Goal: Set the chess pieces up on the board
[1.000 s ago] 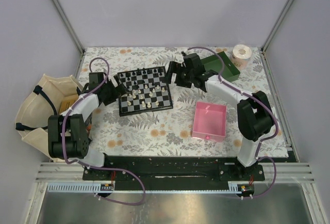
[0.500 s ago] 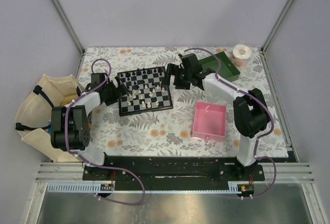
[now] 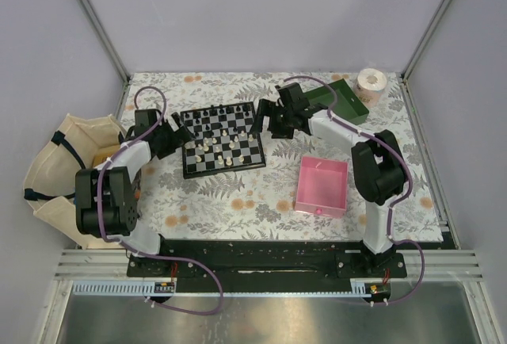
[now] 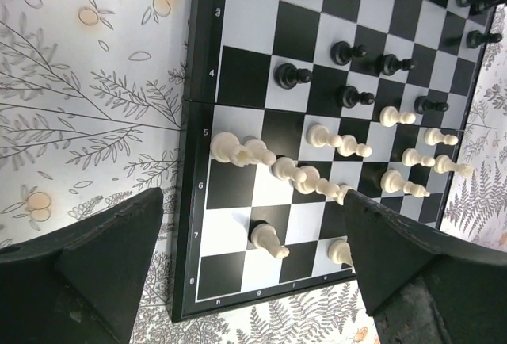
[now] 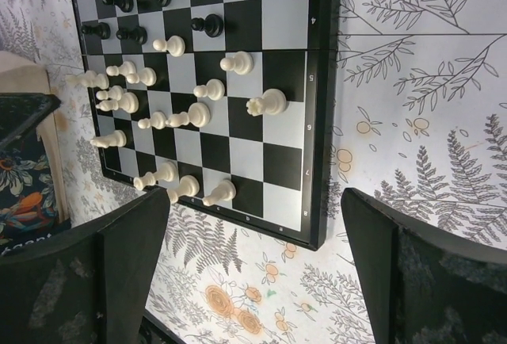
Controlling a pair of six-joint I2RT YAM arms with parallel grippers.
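Over opposite edges of the board (image 3: 222, 139) on the table (image 3: 238, 197): hovering with left claw (image 3: 176, 132) and right claw (image 3: 263, 116) wide open, empty. Scattered white chess pieces (image 4: 238, 150) mid-board, unranked. Choosing stage; next, probably pinching one piece cleanly.

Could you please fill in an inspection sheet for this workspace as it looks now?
Surface: floral cloth, flat.
Job's things: board; white pieces bunched mid-board, black pieces mostly in the far starting rows, a few further forward.
Clutter: pink tray, green tray, roll, cloth bag off the left edge.
End effectors: left end effector and right end effector open, flanking the board, holding nothing.
Cables: purple cables looped along both arms.
Surroundings: grey walls, metal frame.
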